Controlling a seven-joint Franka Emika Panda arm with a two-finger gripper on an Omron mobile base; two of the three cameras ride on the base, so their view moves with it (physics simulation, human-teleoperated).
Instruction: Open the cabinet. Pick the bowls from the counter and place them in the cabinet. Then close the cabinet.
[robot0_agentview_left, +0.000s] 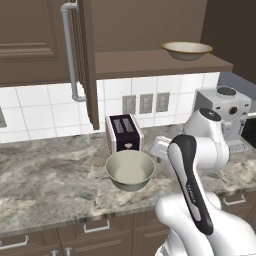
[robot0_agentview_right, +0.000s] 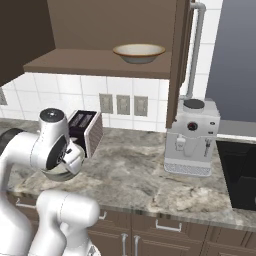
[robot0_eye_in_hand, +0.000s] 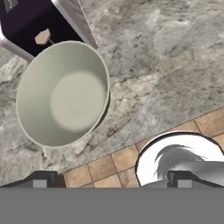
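Observation:
The cabinet stands open, with one door swung out edge-on and its silver bar handle showing. On its shelf sits the shallow cream bowl with an orange rim. The deep plain greyish-cream bowl stands upright on the counter, just in front of the toaster. My gripper is open and holds nothing. It looks down from above the counter's front edge, with the plain bowl ahead and to one side of its fingertips.
A black and silver toaster stands right behind the plain bowl. A silver coffee machine is on the right. The other cabinet door juts out above the machine. Drawers run under the counter.

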